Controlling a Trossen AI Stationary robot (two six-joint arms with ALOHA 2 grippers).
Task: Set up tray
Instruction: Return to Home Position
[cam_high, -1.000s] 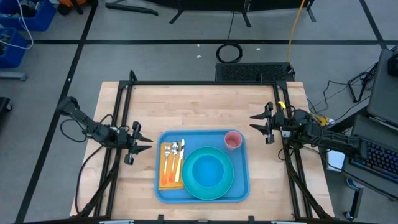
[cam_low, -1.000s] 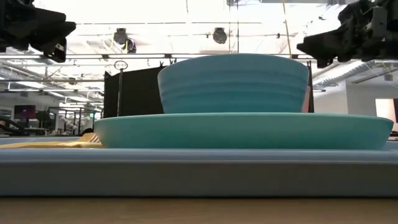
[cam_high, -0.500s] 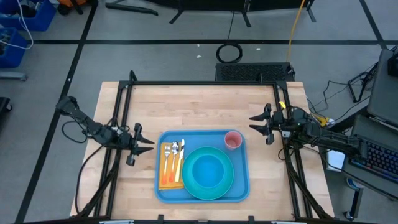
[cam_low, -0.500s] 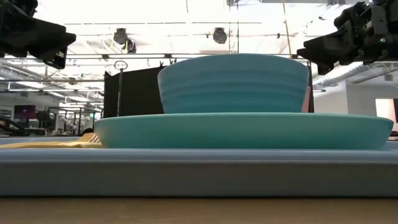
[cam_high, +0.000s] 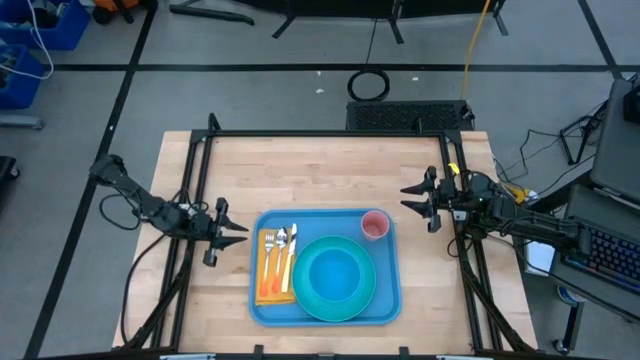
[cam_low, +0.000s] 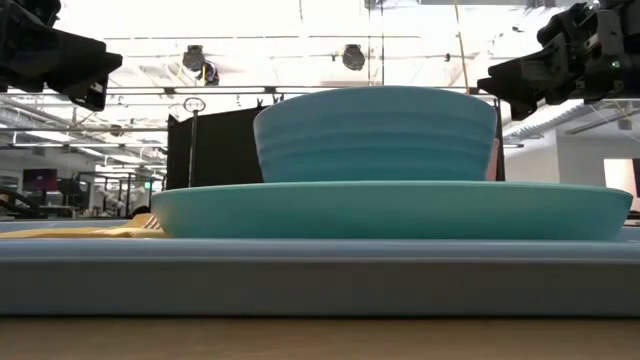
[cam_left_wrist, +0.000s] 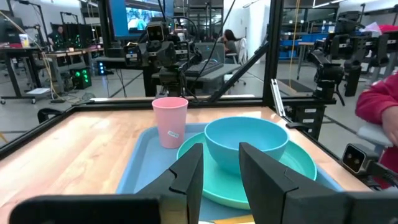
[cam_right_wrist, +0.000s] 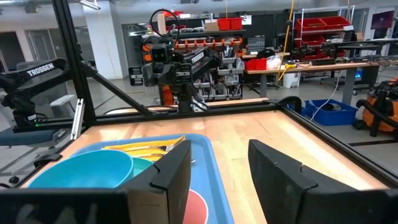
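Observation:
The blue tray (cam_high: 392, 292) lies flat on the wooden table, near its near edge. On it a turquoise plate (cam_high: 303, 292) carries a turquoise bowl (cam_high: 335, 272). A pink cup (cam_high: 375, 225) stands upright in the tray's far right corner. A fork, spoon and knife (cam_high: 282, 250) lie on a yellow napkin (cam_high: 268, 285) along the tray's left side. My left gripper (cam_high: 232, 232) hovers open just left of the tray. My right gripper (cam_high: 410, 197) hovers open off the tray's far right corner. Both are above table height, and their wrist views show partly open fingers (cam_left_wrist: 221, 177) (cam_right_wrist: 217, 180).
A black metal frame (cam_high: 330, 133) runs along the table's far edge and down both sides. Bare wood (cam_high: 320, 175) lies between the tray and the far edge. A person's red sleeve (cam_left_wrist: 379, 106) shows beyond the table's near edge.
In the low view both grippers have sunk slightly, then held still. Nothing on the tray has moved.

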